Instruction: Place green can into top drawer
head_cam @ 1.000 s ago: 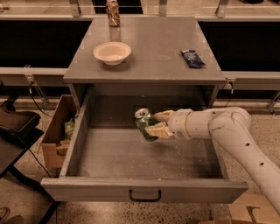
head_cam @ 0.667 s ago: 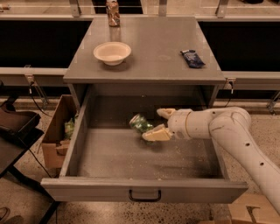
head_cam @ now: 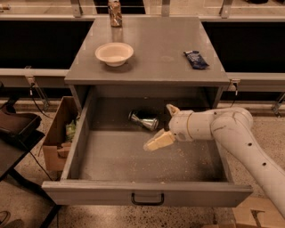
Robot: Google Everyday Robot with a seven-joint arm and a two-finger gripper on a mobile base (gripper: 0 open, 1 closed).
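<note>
The green can (head_cam: pixel 143 120) lies on its side on the floor of the open top drawer (head_cam: pixel 147 191), toward the back, its silver end facing left. My gripper (head_cam: pixel 164 125) is inside the drawer just to the right of the can. It is open and holds nothing, and the can is not between its fingers. The white arm comes in from the right over the drawer's right side.
On the cabinet top stand a white bowl (head_cam: pixel 114 53), a brown-orange can (head_cam: pixel 115 12) at the back edge and a blue packet (head_cam: pixel 196 59) at the right. A cardboard box (head_cam: pixel 59 136) sits on the floor left of the drawer, with a dark chair (head_cam: pixel 18 127) beyond it.
The can was tilted between my gripper's fingers, then tipped over. Now the gripper has opened wider and the can lies free on the drawer floor, a little farther back.
</note>
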